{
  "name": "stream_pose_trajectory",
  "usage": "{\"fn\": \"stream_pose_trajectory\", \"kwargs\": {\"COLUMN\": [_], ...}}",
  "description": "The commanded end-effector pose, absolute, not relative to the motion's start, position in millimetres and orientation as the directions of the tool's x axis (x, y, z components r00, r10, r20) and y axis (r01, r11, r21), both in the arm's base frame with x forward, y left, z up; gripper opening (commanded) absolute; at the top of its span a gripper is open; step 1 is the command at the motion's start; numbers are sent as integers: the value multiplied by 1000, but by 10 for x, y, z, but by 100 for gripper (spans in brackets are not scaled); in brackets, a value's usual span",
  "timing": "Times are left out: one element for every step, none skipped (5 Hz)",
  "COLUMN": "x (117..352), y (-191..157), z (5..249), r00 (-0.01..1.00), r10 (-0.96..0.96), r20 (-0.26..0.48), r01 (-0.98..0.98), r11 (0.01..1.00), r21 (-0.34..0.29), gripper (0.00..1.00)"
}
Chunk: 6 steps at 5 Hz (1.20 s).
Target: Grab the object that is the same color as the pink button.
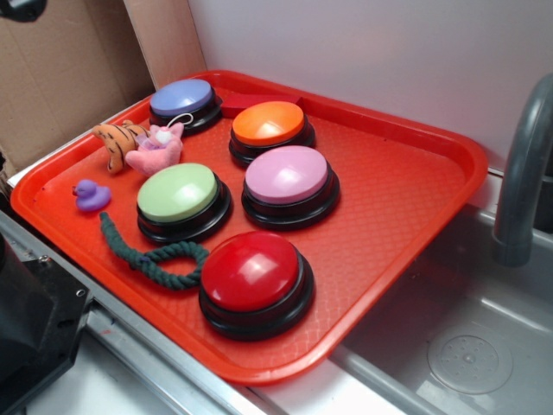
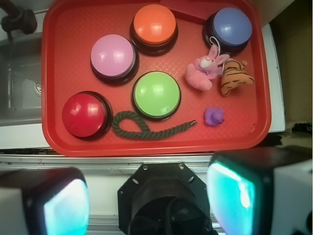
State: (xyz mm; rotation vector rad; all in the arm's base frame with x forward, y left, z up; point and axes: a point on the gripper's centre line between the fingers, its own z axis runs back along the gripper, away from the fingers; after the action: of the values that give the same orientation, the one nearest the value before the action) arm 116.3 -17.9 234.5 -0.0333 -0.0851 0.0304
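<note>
**Target: Pink Plush Toy — Handling and Grasp Point**

The red tray [image 2: 54, 73] sits beside a sink and carries every item. Five dome buttons stand on it. The pink button [image 2: 113, 56] gives the reference colour; the red button [image 2: 84, 114], green button [image 2: 157, 94], orange button [image 2: 155, 24] and blue-purple button [image 2: 230, 27] do not match.

The gripper [image 2: 149, 203] is released, its fingers spread wide, positioned off the tray's near edge and well apart from all items. It holds nothing.

A dark green rope [image 2: 146, 128] lies between the green button and the tray edge.

The pink plush toy [image 2: 204, 72] is the matching object. It lies on its side just below the blue-purple button, touching the orange tiger plush [image 2: 235, 77]. It is judged light, soft and compressible, not fragile, with a fabric surface that should grip well. Close on the thick body, not the ears or the white string loop, and enter from the side away from the tiger.

The purple duck [image 2: 213, 116] sits apart, nearer the gripper.
</note>
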Motion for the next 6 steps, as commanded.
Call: {"fn": "stream_pose_trajectory", "kwargs": {"x": [1163, 1265, 1391, 1591, 1829, 2009], "y": [-179, -114, 2, 224, 444, 631], "z": [2345, 2181, 1985, 1693, 1329, 1004], "r00": [996, 976, 892, 770, 668, 571], "r10": [32, 192, 423, 620, 723, 798], "r20": [84, 103, 161, 152, 173, 194], "r01": [-29, -186, -409, -607, -717, -792], "r11": [999, 981, 905, 784, 688, 597], "r21": [-35, -61, -114, -126, -109, -125], "gripper": [100, 100, 100, 100, 100, 100]}}
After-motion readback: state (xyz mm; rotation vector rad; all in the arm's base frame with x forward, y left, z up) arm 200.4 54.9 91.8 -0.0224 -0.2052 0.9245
